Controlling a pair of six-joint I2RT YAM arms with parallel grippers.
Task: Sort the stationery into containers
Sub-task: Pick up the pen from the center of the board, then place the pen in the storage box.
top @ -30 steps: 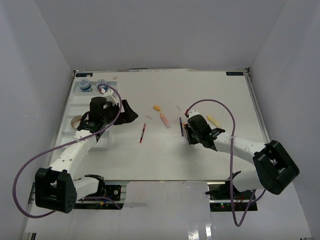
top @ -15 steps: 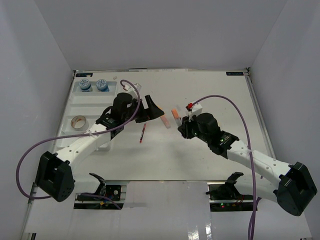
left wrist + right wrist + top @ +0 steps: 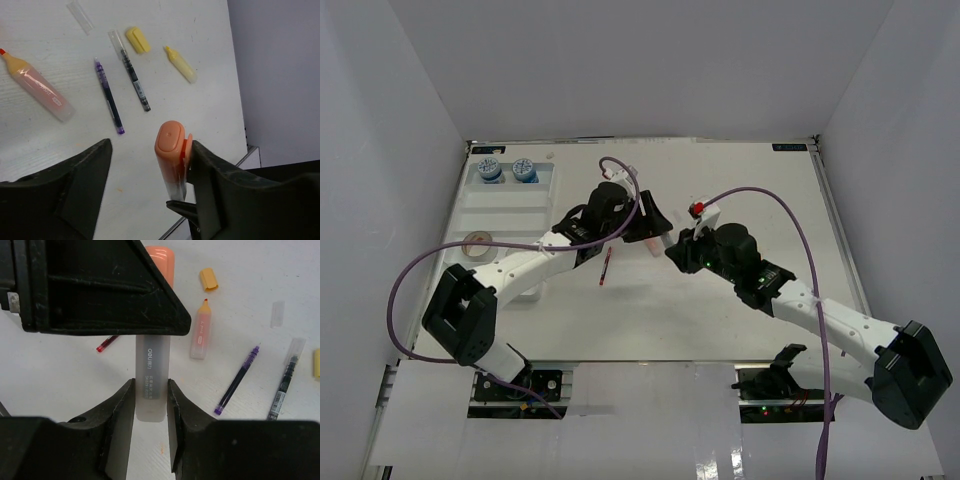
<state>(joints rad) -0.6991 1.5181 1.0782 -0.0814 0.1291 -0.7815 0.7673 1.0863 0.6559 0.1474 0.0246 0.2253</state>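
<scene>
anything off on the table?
Yes. Two markers lie uncapped: the orange marker with its orange cap lying apart, and the yellow marker with its yellow cap apart too. A clear cap also lies loose. The held marker in the right tool is capped.

The left claw (image 3: 151, 150) has its jaws apart. An orange-capped marker (image 3: 171, 155) stands upright between them, close against the finger at the view's right. Beyond the claw, on the white table (image 3: 210, 115), lie a purple pen (image 3: 109, 97), a black pen (image 3: 134, 77), a yellow cap (image 3: 137, 40), a yellow highlighter (image 3: 181, 65) and an orange highlighter (image 3: 39, 86).
</scene>
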